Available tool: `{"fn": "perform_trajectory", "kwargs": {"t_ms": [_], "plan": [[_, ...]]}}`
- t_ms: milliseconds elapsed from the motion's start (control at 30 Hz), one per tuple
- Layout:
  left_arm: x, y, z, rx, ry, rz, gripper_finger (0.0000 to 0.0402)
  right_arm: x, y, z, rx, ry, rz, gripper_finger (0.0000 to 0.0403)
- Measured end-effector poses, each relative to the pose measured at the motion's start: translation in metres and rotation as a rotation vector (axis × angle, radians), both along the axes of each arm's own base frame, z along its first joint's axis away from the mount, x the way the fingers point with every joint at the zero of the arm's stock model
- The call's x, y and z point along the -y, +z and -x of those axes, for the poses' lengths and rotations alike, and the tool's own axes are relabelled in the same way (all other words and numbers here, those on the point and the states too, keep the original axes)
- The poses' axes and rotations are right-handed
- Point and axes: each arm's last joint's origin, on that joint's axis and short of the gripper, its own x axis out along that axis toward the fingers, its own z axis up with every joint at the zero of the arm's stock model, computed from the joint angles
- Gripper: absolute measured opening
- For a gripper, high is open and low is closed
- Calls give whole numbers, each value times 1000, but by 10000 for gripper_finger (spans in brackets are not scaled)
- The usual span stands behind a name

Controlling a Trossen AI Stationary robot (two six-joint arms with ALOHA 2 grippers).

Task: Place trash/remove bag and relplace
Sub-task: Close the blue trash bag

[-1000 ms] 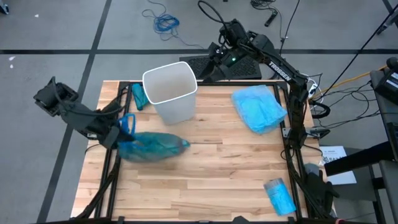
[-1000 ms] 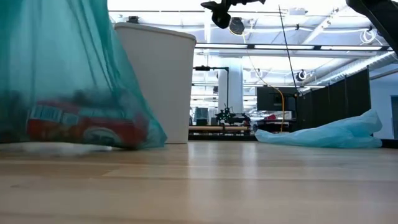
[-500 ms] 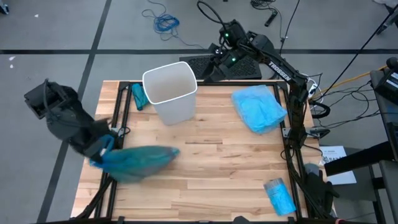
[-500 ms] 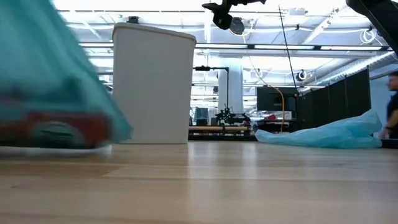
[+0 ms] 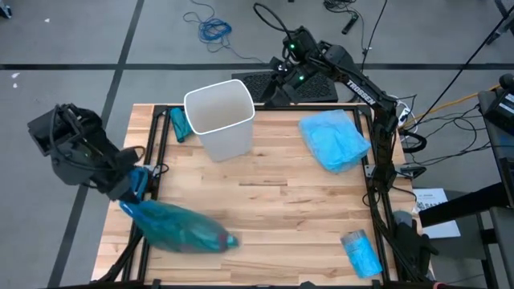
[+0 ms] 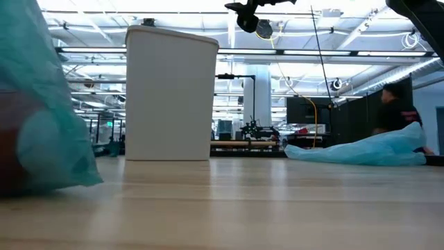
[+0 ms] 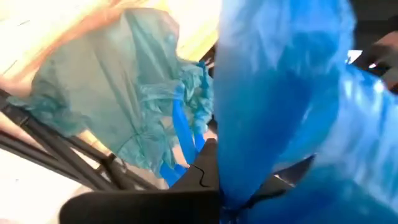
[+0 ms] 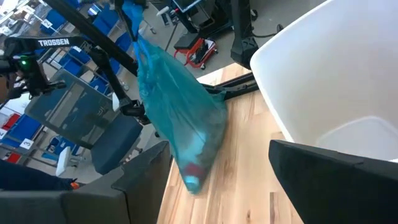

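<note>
At the table's left edge, the left gripper point(image 5: 138, 183) is clenching the neck of a teal trash bag point(image 5: 178, 228), whose full body is lying on the wooden table point(image 5: 273, 209) toward the front-left corner. Something red is showing through the plastic. The white bin point(image 5: 221, 118) is standing bagless farther back, with the right gripper point(image 5: 283, 66) hanging released behind it.
</note>
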Motion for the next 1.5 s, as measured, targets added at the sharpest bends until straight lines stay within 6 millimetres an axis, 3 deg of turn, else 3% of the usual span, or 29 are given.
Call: {"fn": "perform_trajectory", "kwargs": {"t_ms": [167,400,600,667,833,900,1233,1500], "plan": [[13,-5,-8,-69,-76,4,0,0,0,0,-2,-1,0,270],[14,-4,-6,-148,-54,73,1,0,0,0,0,1,2,270],[18,4,-6,-186,-28,248,47,0,0,0,-2,3,1,270],[19,12,-9,-97,4,311,70,0,0,0,0,5,5,270],[10,38,-13,356,87,332,126,0,0,0,7,11,17,270],[6,40,-11,401,99,299,135,0,0,0,7,10,17,270],[-3,12,1,97,81,140,139,0,0,0,1,7,6,270],[-6,2,5,-21,61,67,139,-10,-7,-13,-25,-1,55,270]]}}
